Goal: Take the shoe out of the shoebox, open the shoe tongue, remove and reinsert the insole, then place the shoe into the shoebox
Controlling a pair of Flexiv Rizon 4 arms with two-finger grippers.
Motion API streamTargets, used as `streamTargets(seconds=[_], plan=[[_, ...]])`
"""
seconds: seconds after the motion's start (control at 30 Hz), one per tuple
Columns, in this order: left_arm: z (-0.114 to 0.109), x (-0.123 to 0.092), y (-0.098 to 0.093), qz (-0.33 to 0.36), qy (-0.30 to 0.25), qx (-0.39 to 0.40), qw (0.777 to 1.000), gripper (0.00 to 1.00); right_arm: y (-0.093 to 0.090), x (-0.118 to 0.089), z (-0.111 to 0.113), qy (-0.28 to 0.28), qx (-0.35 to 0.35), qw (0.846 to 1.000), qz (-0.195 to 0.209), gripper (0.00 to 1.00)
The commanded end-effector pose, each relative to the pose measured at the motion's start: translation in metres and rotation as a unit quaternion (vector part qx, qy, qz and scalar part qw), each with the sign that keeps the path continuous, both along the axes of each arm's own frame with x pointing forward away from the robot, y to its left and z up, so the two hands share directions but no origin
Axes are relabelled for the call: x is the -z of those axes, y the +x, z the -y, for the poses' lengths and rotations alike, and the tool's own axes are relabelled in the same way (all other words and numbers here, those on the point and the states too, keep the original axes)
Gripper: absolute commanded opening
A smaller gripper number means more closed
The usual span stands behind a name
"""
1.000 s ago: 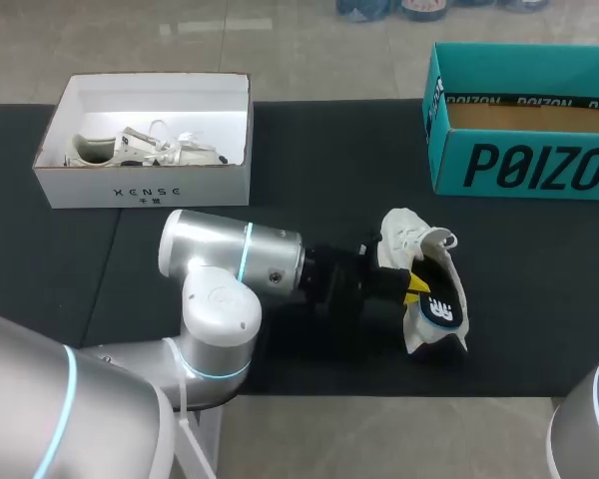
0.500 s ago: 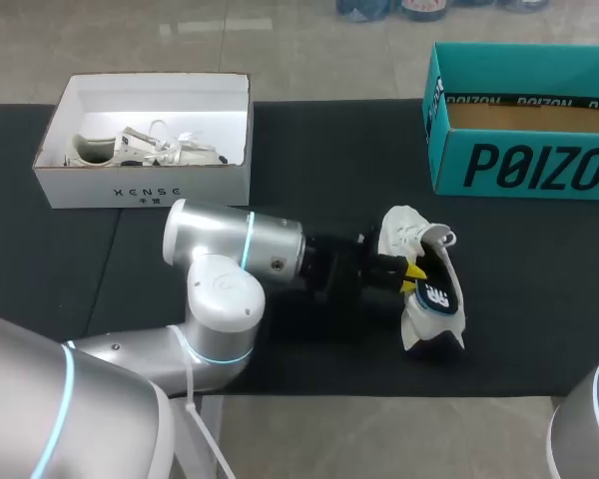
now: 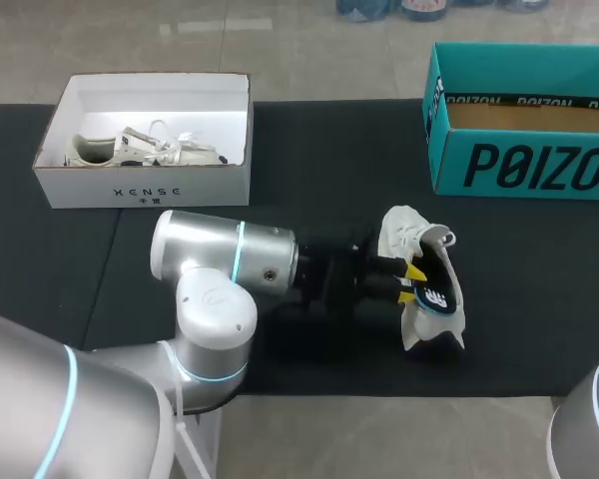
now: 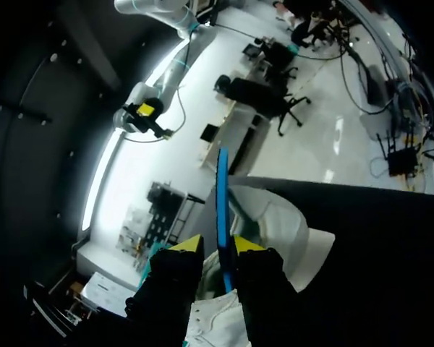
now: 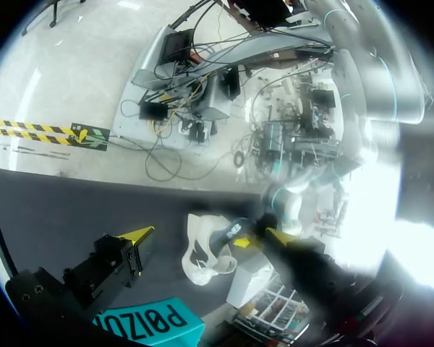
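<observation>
Left claw pinches the insole by its edge between 2 tips, likely to slide it along the shoe, lying at the table's 4 o'clock; right claw hangs spread, unused; teal box sits at 2 o'clock

Two shoeboxes: a white shoebox and, well to its right, a teal shoebox. Two pale shoes: the boxed shoe lies inside the white shoebox, and the loose shoe lies outside it, off to its right and nearer the front. One dark insole (white print on it). Two arms: the left arm in front of the white shoebox, the right arm far to its right.
</observation>
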State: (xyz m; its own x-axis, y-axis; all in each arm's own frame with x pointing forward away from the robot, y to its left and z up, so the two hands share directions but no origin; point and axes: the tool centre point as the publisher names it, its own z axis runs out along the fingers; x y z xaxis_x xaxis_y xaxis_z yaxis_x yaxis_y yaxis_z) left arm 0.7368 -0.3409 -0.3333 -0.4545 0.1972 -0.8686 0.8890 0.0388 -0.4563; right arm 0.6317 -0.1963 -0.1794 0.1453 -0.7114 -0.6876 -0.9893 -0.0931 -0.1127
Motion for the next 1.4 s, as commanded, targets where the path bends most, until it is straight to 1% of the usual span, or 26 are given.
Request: streamTargets(seconds=[0.03, 0.07, 0.17, 0.3, 0.47, 0.73, 0.83, 0.9, 1.0, 1.03, 1.07, 1.1, 1.13, 1.17, 1.23, 1.4], plan=[[0.001, -0.002, -0.01, -0.001, -0.007, 0.004, 1.0, 0.06, -0.008, 0.0, -0.001, 0.024, 0.125, 0.983, 0.129, 1.0], [0.003, -0.002, -0.012, -0.002, -0.008, 0.005, 1.0, 0.0, -0.008, 0.0, -0.001, 0.024, 0.125, 0.983, 0.129, 1.0], [0.006, 0.002, -0.013, -0.004, -0.009, 0.011, 1.0, 0.0, -0.008, 0.0, -0.001, 0.024, 0.125, 0.983, 0.129, 1.0], [0.008, 0.001, -0.007, 0.006, -0.01, 0.018, 1.0, 0.0, -0.008, 0.0, -0.001, 0.024, 0.125, 0.983, 0.129, 1.0], [0.01, 0.001, 0.004, 0.029, 0.001, 0.035, 0.999, 0.0, -0.008, 0.0, -0.001, 0.024, 0.125, 0.983, 0.129, 1.0], [0.012, 0.021, 0.033, 0.053, 0.032, 0.053, 0.997, 0.0, -0.008, 0.0, -0.001, 0.024, 0.125, 0.983, 0.129, 1.0], [0.014, 0.028, 0.043, 0.058, 0.038, 0.044, 0.997, 0.0, -0.008, 0.0, -0.001, 0.024, 0.125, 0.983, 0.129, 1.0], [0.015, 0.03, 0.045, 0.052, 0.037, 0.038, 0.997, 0.0, -0.008, 0.0, -0.001, 0.024, 0.125, 0.983, 0.129, 1.0], [0.017, 0.026, 0.038, 0.044, 0.03, 0.036, 0.998, 0.0, -0.008, 0.0, -0.001, 0.024, 0.125, 0.983, 0.129, 1.0], [0.017, 0.024, 0.035, 0.042, 0.029, 0.035, 0.998, 0.24, -0.008, 0.0, -0.001, 0.024, 0.125, 0.983, 0.129, 1.0], [0.017, 0.022, 0.033, 0.039, 0.028, 0.035, 0.998, 0.51, -0.008, 0.0, -0.001, 0.024, 0.125, 0.983, 0.129, 1.0], [0.016, 0.02, 0.031, 0.038, 0.027, 0.034, 0.998, 0.84, -0.008, 0.0, -0.001, 0.024, 0.125, 0.983, 0.129, 1.0], [0.015, 0.017, 0.028, 0.037, 0.027, 0.034, 0.998, 0.96, -0.008, 0.0, -0.001, 0.024, 0.125, 0.983, 0.129, 1.0], [0.013, 0.015, 0.027, 0.036, 0.025, 0.031, 0.999, 1.0, -0.008, 0.0, -0.001, 0.024, 0.125, 0.983, 0.129, 1.0], [0.011, 0.01, 0.023, 0.037, 0.024, 0.03, 0.999, 1.0, -0.008, 0.0, -0.001, 0.024, 0.125, 0.983, 0.129, 1.0], [0.005, 0.0, 0.015, 0.037, 0.021, 0.023, 0.999, 0.93, -0.008, 0.0, -0.001, 0.024, 0.125, 0.983, 0.129, 1.0]])
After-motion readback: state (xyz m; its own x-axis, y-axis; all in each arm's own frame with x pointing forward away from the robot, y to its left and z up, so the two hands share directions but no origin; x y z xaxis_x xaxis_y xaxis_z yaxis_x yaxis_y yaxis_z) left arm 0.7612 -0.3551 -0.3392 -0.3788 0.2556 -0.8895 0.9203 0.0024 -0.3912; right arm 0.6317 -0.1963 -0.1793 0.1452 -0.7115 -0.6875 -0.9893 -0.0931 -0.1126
